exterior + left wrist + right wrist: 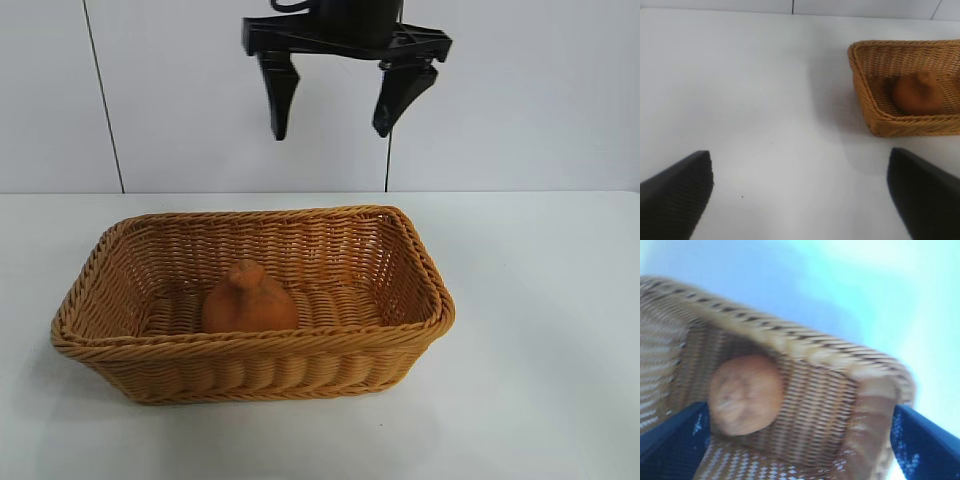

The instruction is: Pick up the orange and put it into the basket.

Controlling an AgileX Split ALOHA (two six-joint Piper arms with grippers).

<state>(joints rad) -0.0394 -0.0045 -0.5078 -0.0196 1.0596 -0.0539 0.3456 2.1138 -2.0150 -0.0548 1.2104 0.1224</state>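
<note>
The orange point(248, 300) lies inside the wicker basket point(432, 292), toward its left half, knobby stem end up. High above the basket hangs my right gripper point(331, 132), open and empty, well clear of the fruit. The right wrist view looks down past the right gripper point(800, 412) at the orange point(746, 394) on the floor of the basket point(805, 345). My left gripper point(800, 167) is open over bare table, holding nothing. From there the basket point(860, 85) with the orange point(916, 93) in it stands well off to one side.
The basket stands on a white table point(540, 380), with bare surface on all sides of it. A white panelled wall point(520, 100) rises behind the table.
</note>
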